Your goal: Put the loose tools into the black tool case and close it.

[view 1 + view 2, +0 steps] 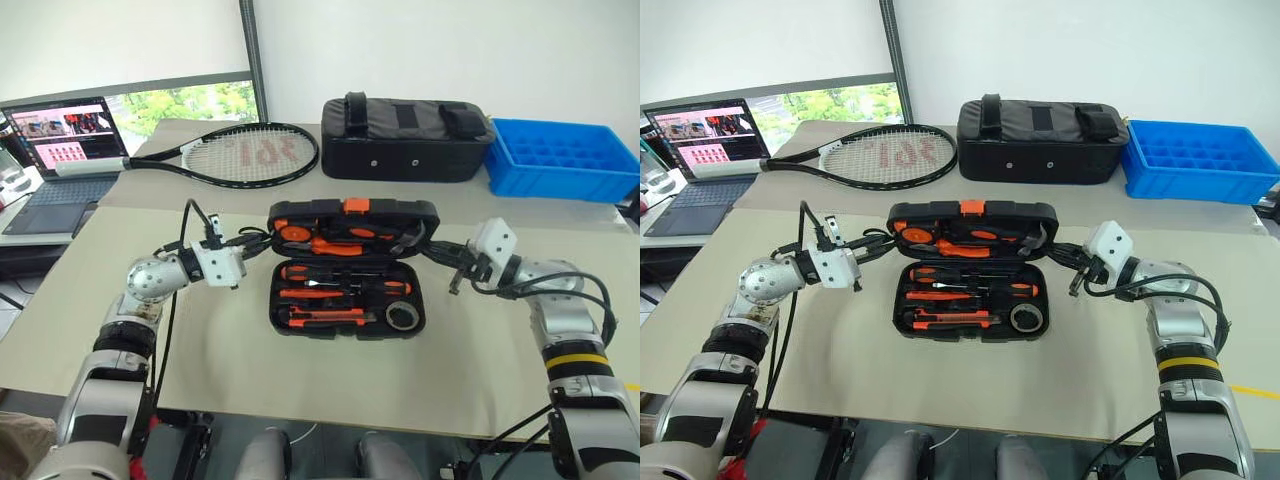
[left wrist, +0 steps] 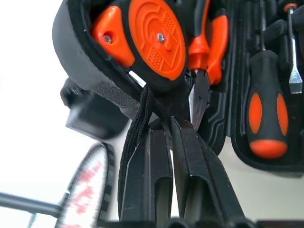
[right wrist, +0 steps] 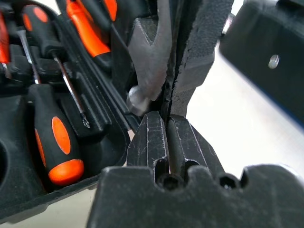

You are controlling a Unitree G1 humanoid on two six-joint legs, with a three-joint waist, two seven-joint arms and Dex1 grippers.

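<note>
Indoors, beige table (image 1: 330,385), white wall (image 1: 450,45).

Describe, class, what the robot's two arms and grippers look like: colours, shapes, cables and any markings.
Both arms are silver metal segments with rounded joints and loose black cables. The left gripper and right gripper each have two flat black fingers on a white wrist block. The right arm carries a yellow band between black ones.

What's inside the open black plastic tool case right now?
Black plastic tool case: orange-handled screwdrivers, utility knife, grey tape ring; lid holds an orange tape measure, pliers. Anything beneath them is hidden.
</note>
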